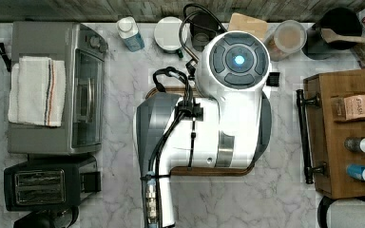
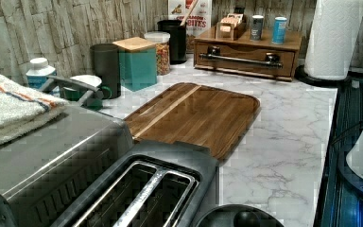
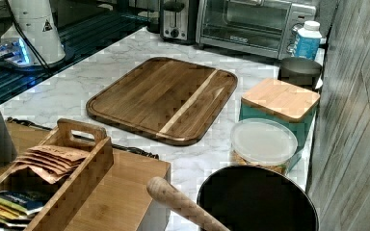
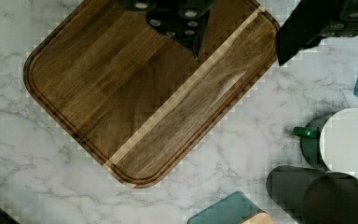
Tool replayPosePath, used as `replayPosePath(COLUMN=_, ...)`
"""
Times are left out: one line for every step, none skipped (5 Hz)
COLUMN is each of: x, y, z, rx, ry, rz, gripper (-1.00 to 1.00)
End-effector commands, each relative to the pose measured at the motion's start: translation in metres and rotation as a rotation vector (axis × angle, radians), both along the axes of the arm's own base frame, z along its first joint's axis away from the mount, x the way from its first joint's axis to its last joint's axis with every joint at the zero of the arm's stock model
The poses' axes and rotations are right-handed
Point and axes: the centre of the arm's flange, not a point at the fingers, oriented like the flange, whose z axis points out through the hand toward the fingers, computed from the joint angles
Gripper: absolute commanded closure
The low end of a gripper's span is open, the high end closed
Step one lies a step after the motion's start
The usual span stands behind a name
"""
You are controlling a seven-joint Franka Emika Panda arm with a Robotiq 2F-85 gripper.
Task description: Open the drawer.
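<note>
The setting is a kitchen bench (image 2: 283, 127) of white marble-patterned stone with a grey wood-plank wall behind it. A flat rounded wooden cutting board (image 2: 194, 116) lies at its centre, and a silver toaster oven with a glass door (image 1: 57, 88) stands at the top view's left.

Task progress: no opening has begun, judging by position. The dark brown wooden box-shaped drawer (image 2: 246, 54) sits closed, its front panel flush with the frame in the left view. It stands at the top view's right edge, at the far end of the bench in the left view, beside a white paper towel roll (image 2: 333, 35).

The white Franka arm (image 1: 218, 109) hangs above the cutting board, well apart from the drawer. The wrist view looks straight down on the board, where the dark end effector (image 4: 235, 35) appears at the frame edge with a gap between its two finger bodies, so it reads as released and holds nothing.

Drawer appearance: a long thin black metal bar handle (image 1: 305, 137) spans the front on two posts. A small wooden tray of tea packets (image 3: 53, 178) and two small cans stand on top. The remaining work is the approach, the grasp of the handle and the pull.
</note>
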Motion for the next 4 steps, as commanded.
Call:
replayPosePath(x=0.000, y=0.000, z=0.000, rx=0.000, ry=0.000, rz=0.000, gripper=-1.00)
replayPosePath(x=-0.015, y=0.003, z=-0.008, rx=-0.003, ry=-0.005, rz=0.109, gripper=-1.00)
replayPosePath(x=-0.045, y=-0.003, z=-0.021, rx=-0.018, ry=-0.001, rz=0.307, gripper=-1.00)
replayPosePath(x=-0.075, y=-0.024, z=-0.039, rx=-0.001, ry=0.024, rz=0.431, gripper=-1.00)
